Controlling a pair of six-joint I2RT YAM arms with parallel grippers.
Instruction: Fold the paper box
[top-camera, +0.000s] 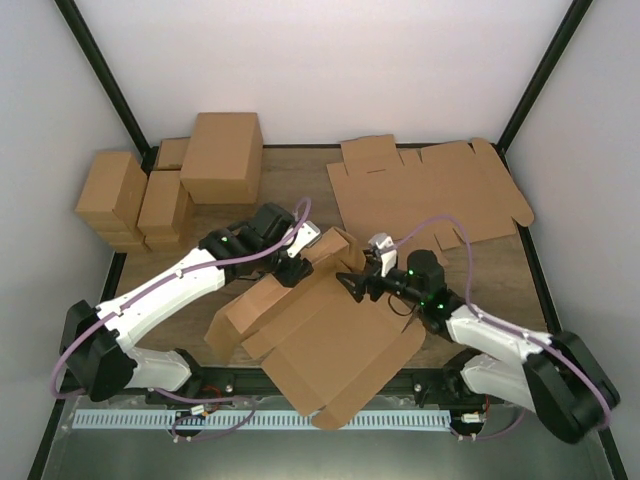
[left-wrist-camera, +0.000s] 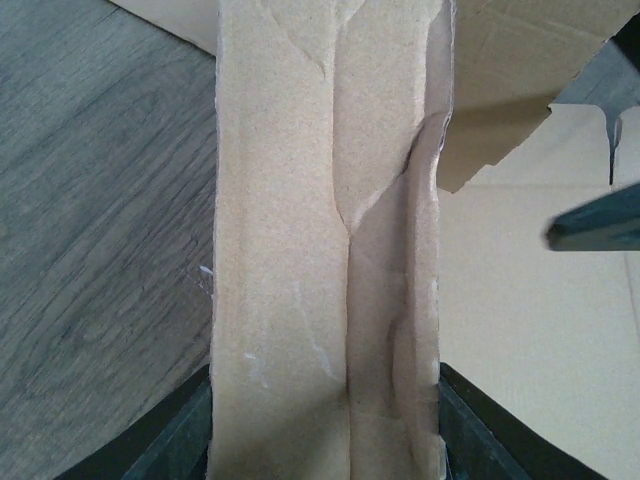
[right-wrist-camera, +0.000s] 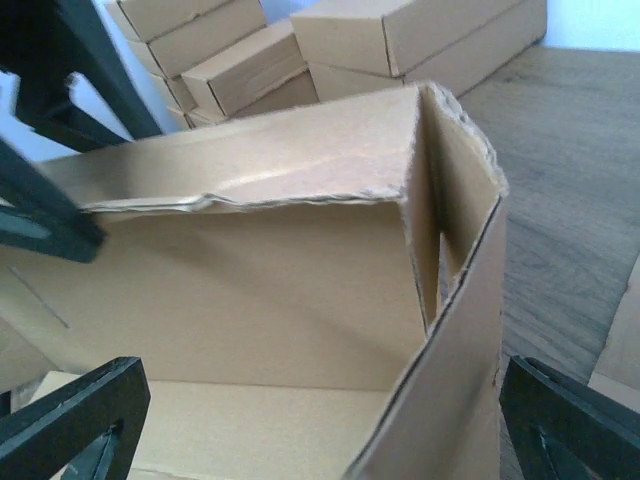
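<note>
Nearest, at the near middle of the table (top-camera: 290, 195): box (top-camera: 335, 350), half made, base panel flat and reaching over the near edge, far wall raised. Probably light to lift, stiff across each panel, quick to bend along creases. Easily crushed at thin edges, judging by the wrinkled, ragged top of the rolled-over wall. Best taken on a doubled wall or close beside a crease, not mid-panel. Just beyond: left gripper (top-camera: 294, 264), clamped about half-wide across that doubled far wall, with cardboard filling the whole gap between its fingers. To its right: right gripper (top-camera: 358, 278), spread wide around the raised far right corner with fingers (right-wrist-camera: 80, 410) either side of it, gripping nothing. Farther off, at far right: flat blanks (top-camera: 430, 195). At far left: finished cartons (top-camera: 220, 155), stacked.
</note>
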